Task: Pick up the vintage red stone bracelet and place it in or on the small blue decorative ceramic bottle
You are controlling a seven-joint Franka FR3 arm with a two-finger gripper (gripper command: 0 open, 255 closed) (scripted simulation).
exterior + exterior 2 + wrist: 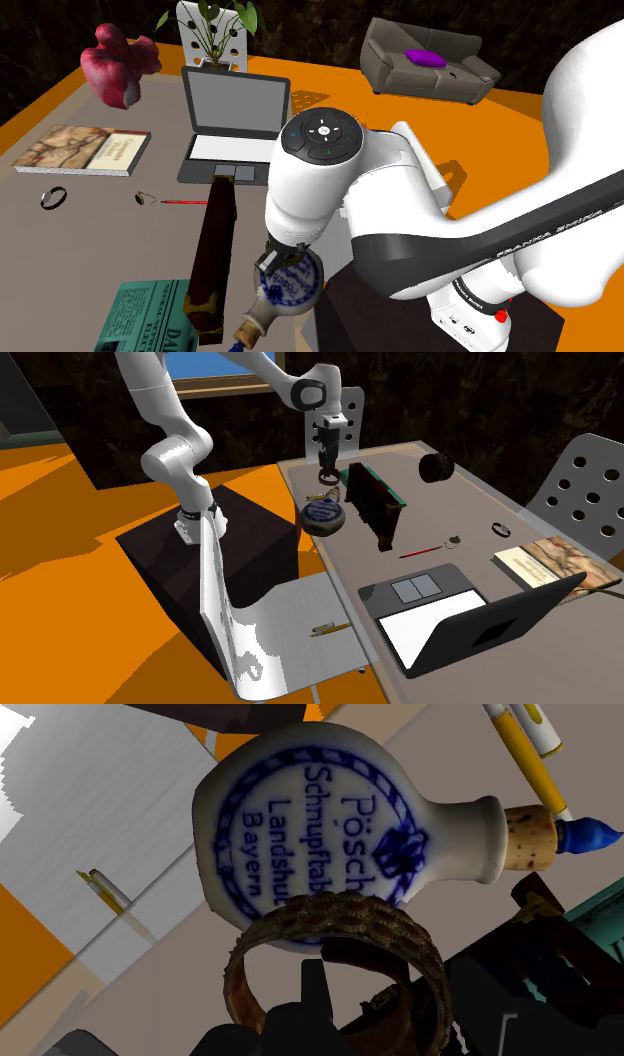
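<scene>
The gripper (327, 460) points straight down with its black fingers (313, 1001) clamped on the near side of the bracelet (335, 954), a reddish-brown band of small stones. One finger stands inside the loop. The rest of the ring sticks out past the fingertips toward the bottle (340, 834). In the second exterior view the bracelet (327, 477) hangs as a small ring right under the fingertips. The bottle (323, 517) lies at 6 o'clock from it, directly below, with a small gap between them.

The bottle is white, with blue lettering inside a blue wreath. It lies on its side on the grey table (100, 240), and its cork stopper (528, 839) is in place. In the shoulder view the bottle (292, 283) sits at about 5 o'clock from the gripper (273, 262), with the cork end toward 7 o'clock.

A long dark box (213, 250) lies just beside the bottle at 9 o'clock. A green printed paper (148, 315) is at the box's 8 o'clock. Farther off, at 12 o'clock from the box, an open laptop (232, 120) faces the arm.
</scene>
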